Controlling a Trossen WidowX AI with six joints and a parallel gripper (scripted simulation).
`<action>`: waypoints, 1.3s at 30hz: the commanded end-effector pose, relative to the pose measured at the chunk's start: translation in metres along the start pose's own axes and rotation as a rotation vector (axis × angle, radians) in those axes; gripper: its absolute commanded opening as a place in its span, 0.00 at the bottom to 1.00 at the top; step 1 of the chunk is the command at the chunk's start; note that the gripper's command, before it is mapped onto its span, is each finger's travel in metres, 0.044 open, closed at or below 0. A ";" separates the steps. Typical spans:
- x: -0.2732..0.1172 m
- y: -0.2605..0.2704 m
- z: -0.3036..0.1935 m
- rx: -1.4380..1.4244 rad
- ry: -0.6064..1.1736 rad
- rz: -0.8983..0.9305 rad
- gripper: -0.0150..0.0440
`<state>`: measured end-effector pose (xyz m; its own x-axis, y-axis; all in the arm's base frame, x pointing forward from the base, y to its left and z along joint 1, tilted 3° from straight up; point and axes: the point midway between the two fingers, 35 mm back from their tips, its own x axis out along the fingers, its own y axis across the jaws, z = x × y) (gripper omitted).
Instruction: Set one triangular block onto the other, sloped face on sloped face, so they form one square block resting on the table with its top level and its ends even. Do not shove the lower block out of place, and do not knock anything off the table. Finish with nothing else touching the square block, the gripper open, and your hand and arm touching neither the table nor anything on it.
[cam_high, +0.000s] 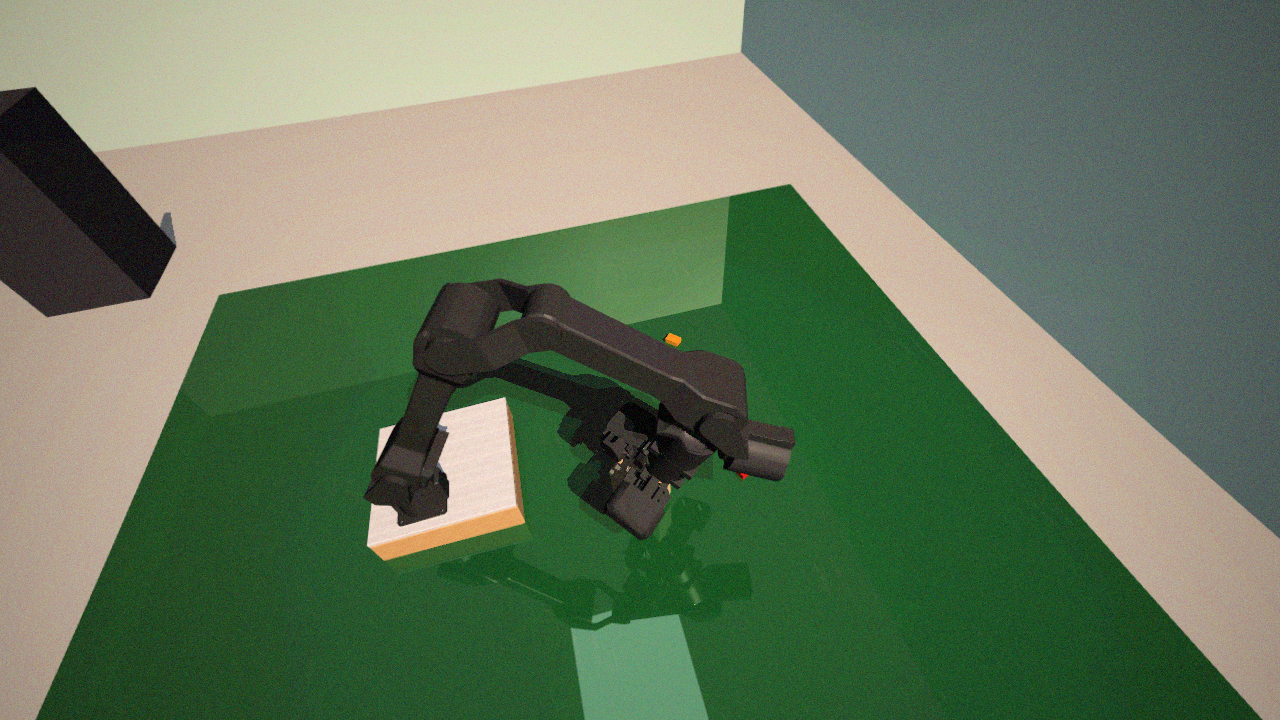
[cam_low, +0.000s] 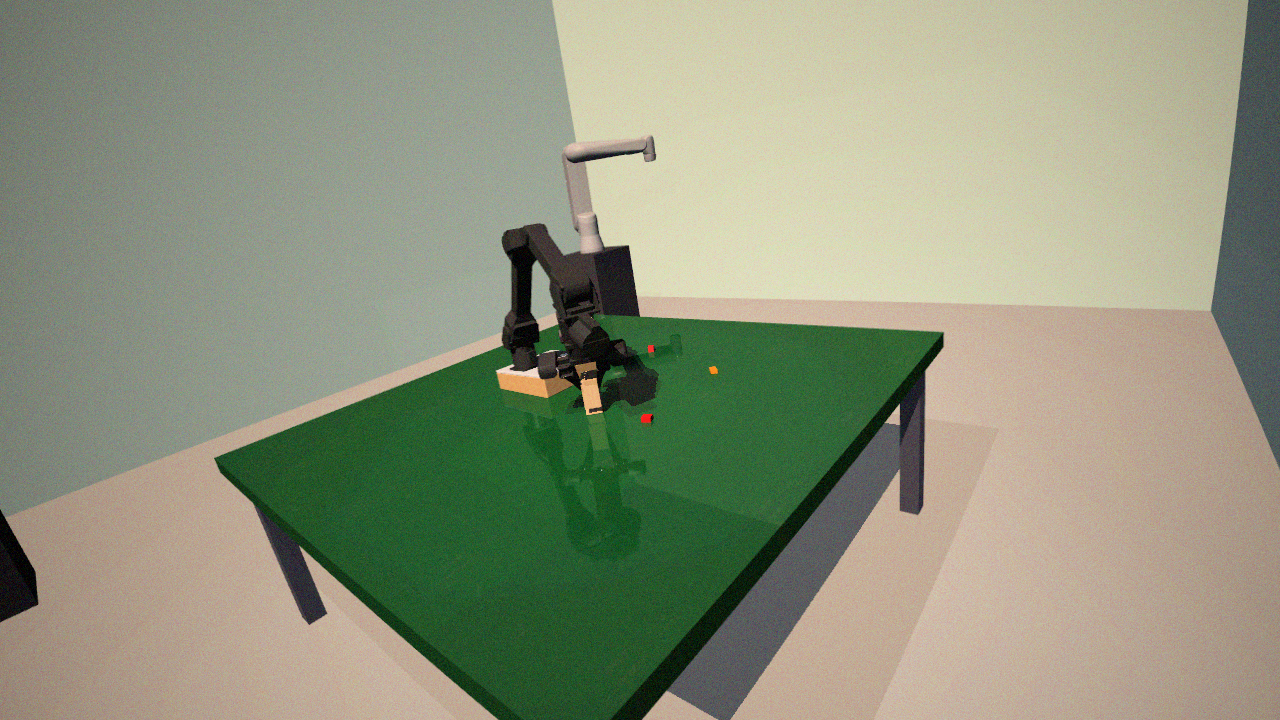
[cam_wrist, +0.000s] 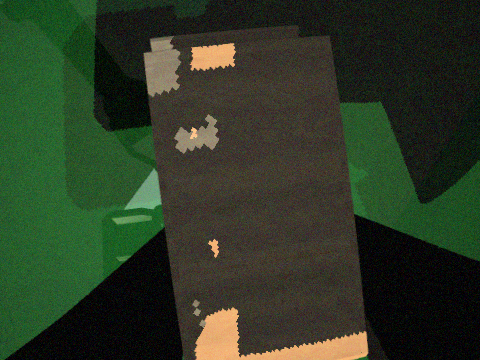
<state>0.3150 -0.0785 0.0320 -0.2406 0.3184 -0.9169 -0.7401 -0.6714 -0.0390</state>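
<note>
My gripper (cam_high: 633, 465) (cam_low: 588, 372) (cam_wrist: 251, 232) points down, low over the table, and is shut on a triangular block. The held block (cam_wrist: 265, 180) is wooden and mostly in shadow; it fills the middle of the wrist view, with a black finger on each side. The lower block (cam_low: 591, 394) is pale wood in the exterior view, directly beneath the gripper. The two blocks are very close together; whether their sloped faces touch or sit flush cannot be told. In the top view the gripper hides nearly all of both blocks. A thin strip shows beyond the held block's far end in the wrist view.
The arm stands on a pale wooden slab (cam_high: 478, 465) (cam_low: 537, 385). An orange cube (cam_high: 673, 339) (cam_low: 713, 369) and two red cubes, one nearer (cam_low: 647, 418) and one farther (cam_low: 650, 349), lie on the green table (cam_high: 268, 626) (cam_low: 402, 465). A grey arm (cam_low: 579, 183) stands behind.
</note>
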 end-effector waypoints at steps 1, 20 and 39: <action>0.002 -0.001 0.000 0.000 0.000 -0.007 0.25; 0.014 0.000 0.001 -0.001 0.000 -0.010 0.25; 0.017 0.000 0.001 0.004 0.000 -0.011 0.25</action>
<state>0.3095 -0.0735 0.0159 -0.2383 0.3221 -0.9162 -0.7401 -0.6711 -0.0435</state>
